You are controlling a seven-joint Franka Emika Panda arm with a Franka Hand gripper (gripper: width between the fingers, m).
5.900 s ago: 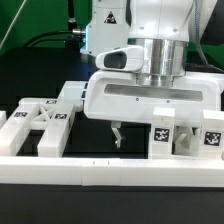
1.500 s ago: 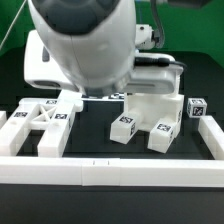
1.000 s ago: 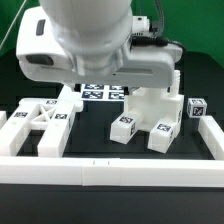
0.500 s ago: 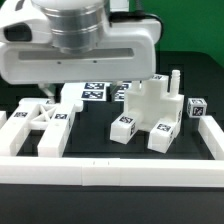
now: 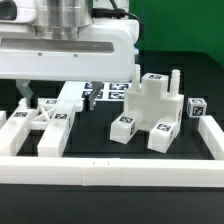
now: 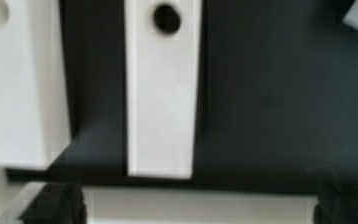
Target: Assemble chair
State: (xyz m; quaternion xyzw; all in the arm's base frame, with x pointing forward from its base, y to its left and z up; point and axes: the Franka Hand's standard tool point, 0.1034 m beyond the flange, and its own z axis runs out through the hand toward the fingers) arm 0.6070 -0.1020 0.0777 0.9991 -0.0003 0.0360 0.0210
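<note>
**Exterior view.** A black tabletop (image 5: 95, 145) is fenced in by long low white border rails (image 5: 110, 172). Behind it the room is dark, with a green patch (image 5: 195, 35) on the exterior view's right.

The chair (image 5: 152, 105) is still in chunky white plastic pieces carrying black-and-white square tags:
- A blocky joined section stands right of the middle.
- A small tagged cube (image 5: 197, 108) sits just beside that section.
- A cluster of flat frame pieces (image 5: 42, 120) lies on the exterior view's left.

The thin white marker board (image 5: 105, 93) lies flat on the table behind them. The arm's broad white housing (image 5: 70, 55) hangs over the left cluster. Below it the two-finger gripper (image 5: 24, 92) shows as two dark tips by those pieces, wide apart.

**Wrist view.** This view is blurred. Both dark fingertips (image 6: 51, 202) stand at full spread, with a white piece between them. Beyond them lies a long flat white plank (image 6: 162, 95) with an oval dark hole near one end. Another white piece (image 6: 16, 85) lies parallel to it, apart from it across a dark gap.
</note>
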